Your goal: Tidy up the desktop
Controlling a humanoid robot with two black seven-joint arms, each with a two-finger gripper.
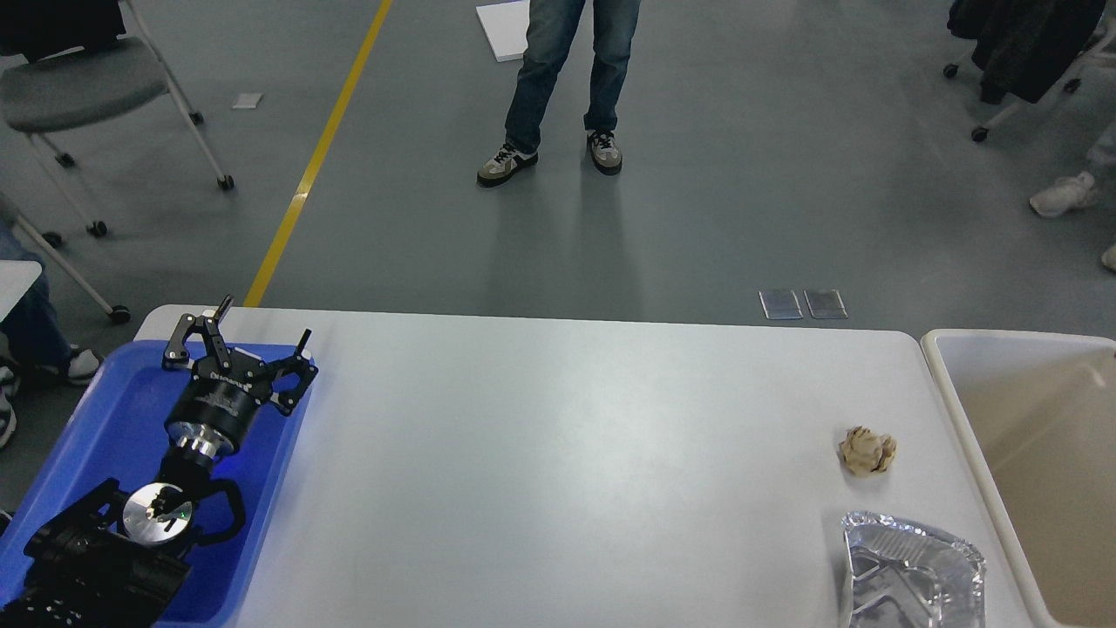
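The desktop [558, 453] is a wide matte white tabletop. A crumpled beige paper ball [867, 451] lies on it at the right. A crushed foil tray [911, 571] sits at the front right, close to the table's edge. My left gripper [261, 318] is open and empty, held above the far end of a blue plastic tray [96, 419] at the table's left. My right gripper is out of view.
A beige rectangular bin [1029, 453] stands against the table's right end. A person [558, 87] stands on the grey floor beyond the table. Wheeled chairs [78, 87] stand at the far left and far right. A yellow floor line [314, 157] runs past the table.
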